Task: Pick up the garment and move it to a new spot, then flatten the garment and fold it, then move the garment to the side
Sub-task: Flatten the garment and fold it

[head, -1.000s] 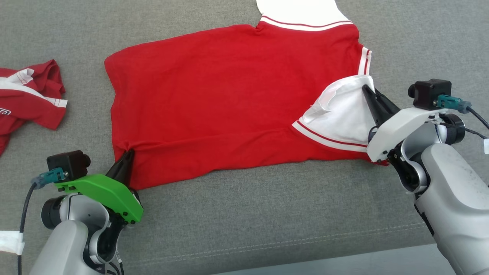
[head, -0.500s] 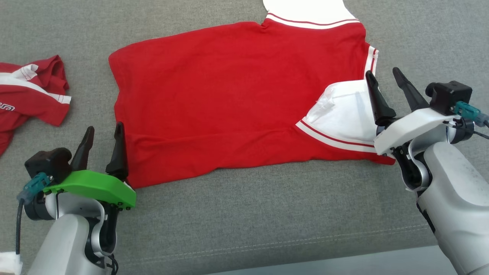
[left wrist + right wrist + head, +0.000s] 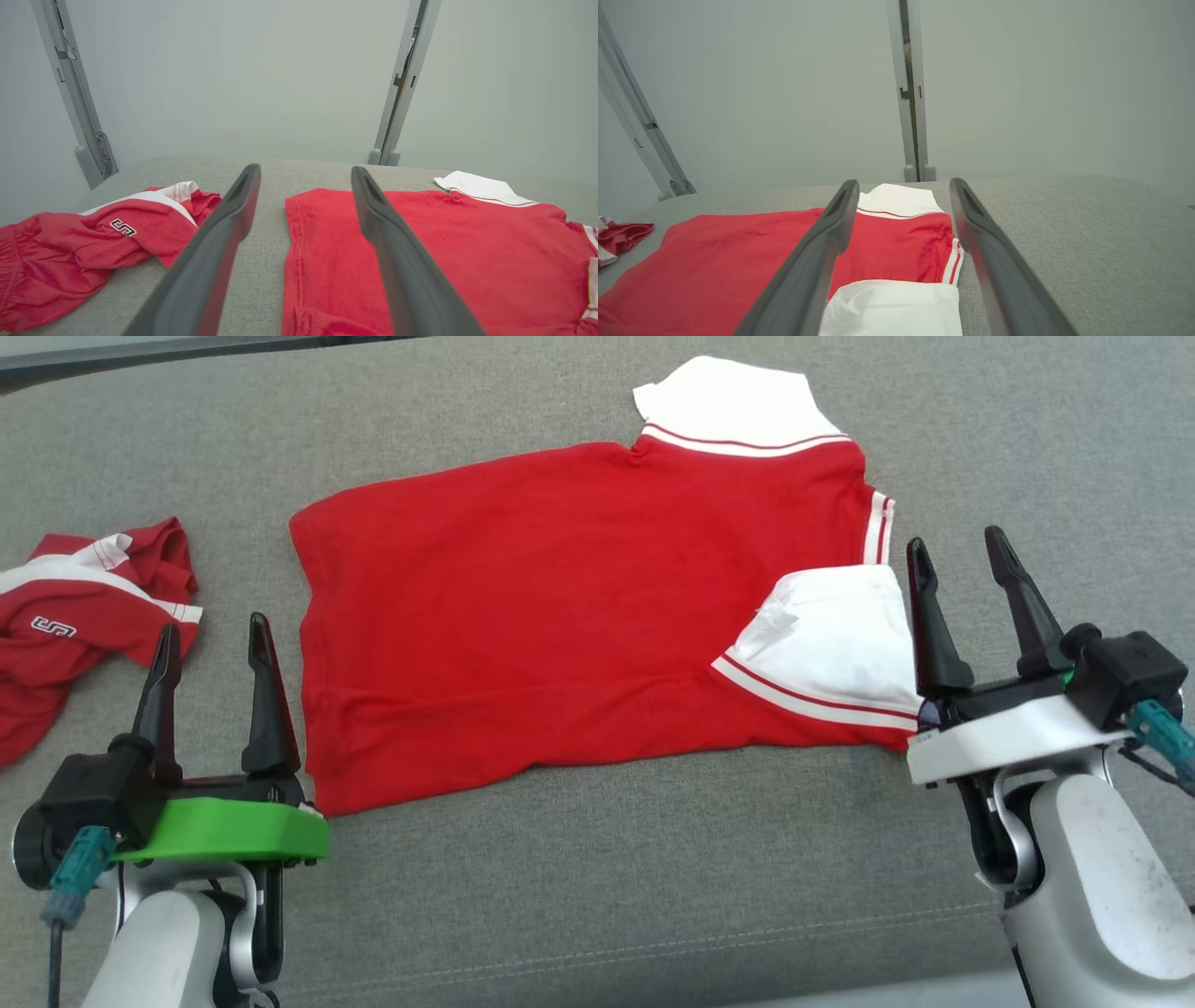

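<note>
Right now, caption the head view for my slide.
Left end effector and right end effector, both open, flank a red shirt on grey fabric; a crumpled red garment lies left.

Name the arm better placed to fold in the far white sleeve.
Right, likely. The open right gripper stands nearer the far sleeve; the left gripper sits by the shirt hem.
</note>
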